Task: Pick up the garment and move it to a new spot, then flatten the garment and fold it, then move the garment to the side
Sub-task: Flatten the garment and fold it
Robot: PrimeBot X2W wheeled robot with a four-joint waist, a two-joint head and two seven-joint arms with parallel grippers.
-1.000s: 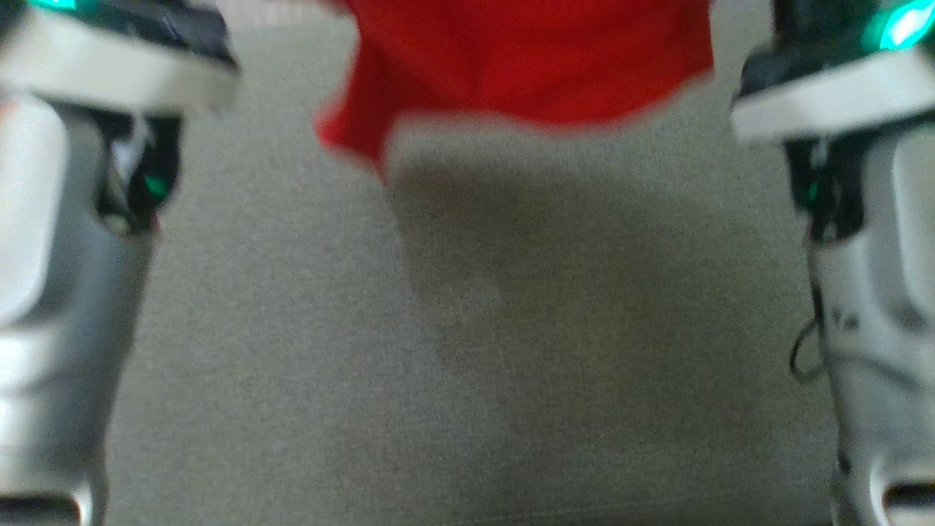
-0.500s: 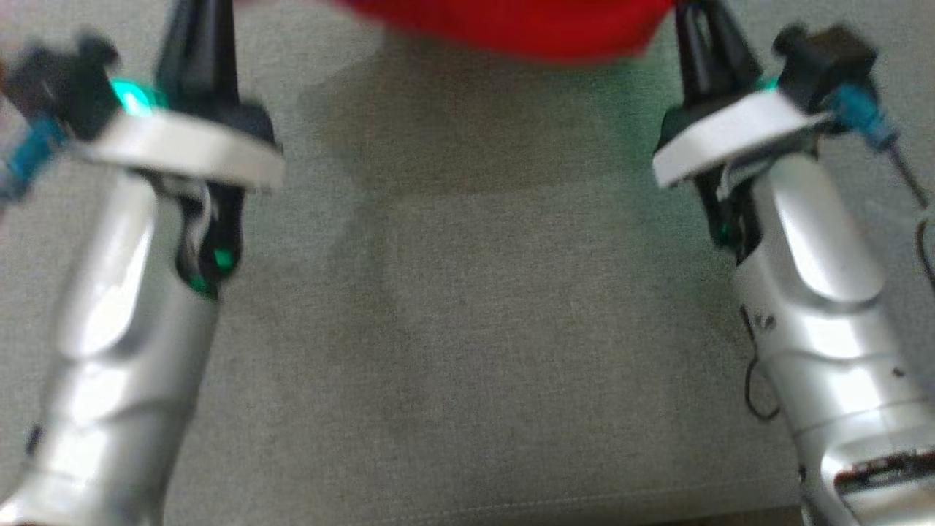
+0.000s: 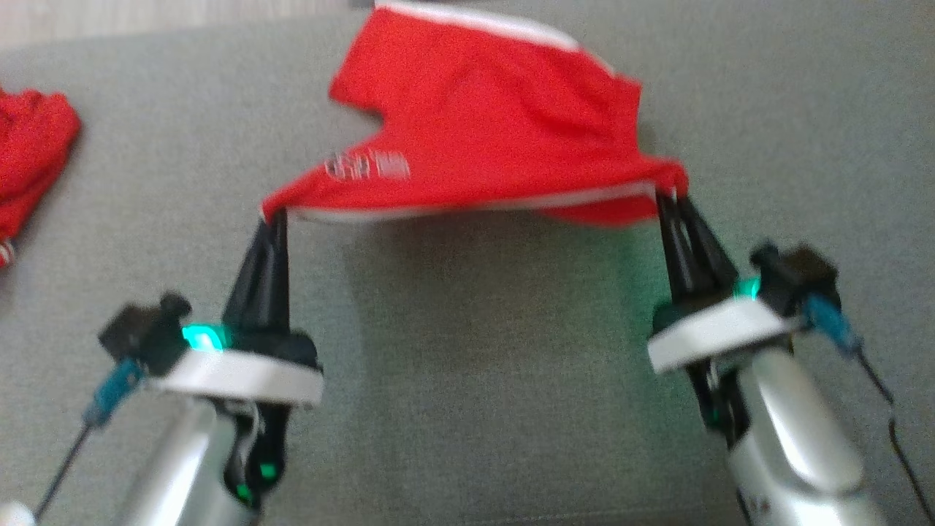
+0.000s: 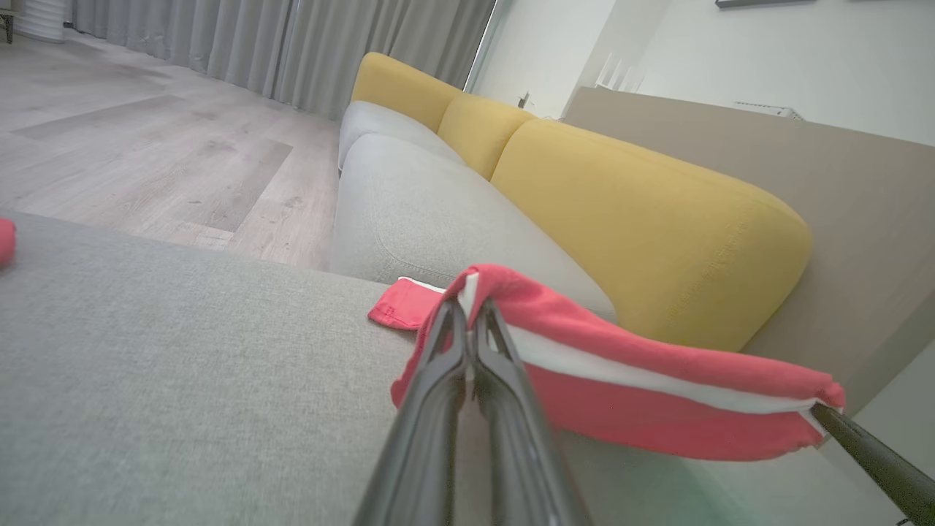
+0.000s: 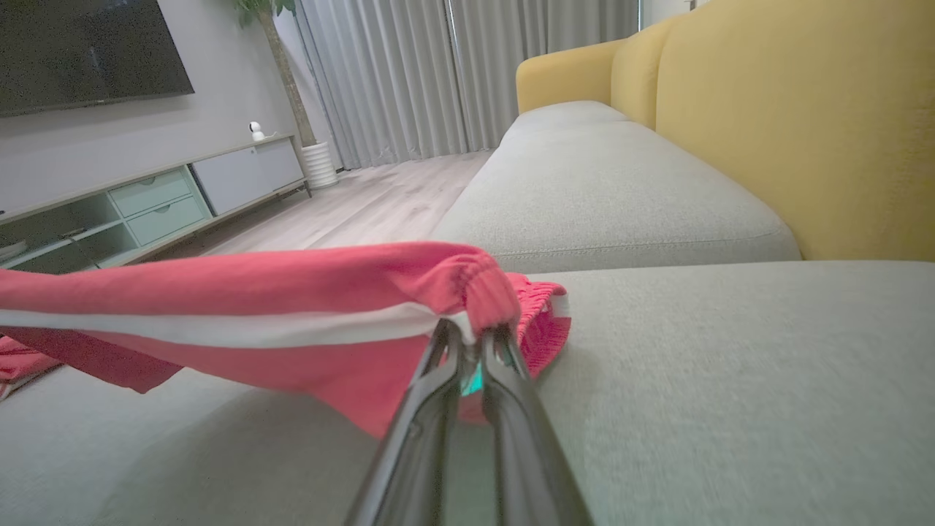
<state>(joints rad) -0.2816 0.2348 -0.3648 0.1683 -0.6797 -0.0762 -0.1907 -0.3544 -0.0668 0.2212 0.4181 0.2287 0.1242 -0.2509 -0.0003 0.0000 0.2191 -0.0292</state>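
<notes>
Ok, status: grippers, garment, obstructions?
Left gripper, right gripper shut on red garment, near edge. Garment stretched between them, far part on grey cushion. Other red cloth lies apart, left.

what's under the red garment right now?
Under the raised near edge of the red garment, held by left pincer and right pincer: bare grey cushion and a shadow. Farther back the cloth drapes down and hides whatever it covers.

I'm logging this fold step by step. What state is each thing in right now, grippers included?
red garment: stretched between both grippers, near edge lifted off the grey cushion, far end apparently resting on it.
left gripper: fingers shut on the garment's left corner.
right gripper: fingers shut on the garment's right corner.
second red cloth: crumpled, lying on the cushion at the robot's left, untouched.
</notes>
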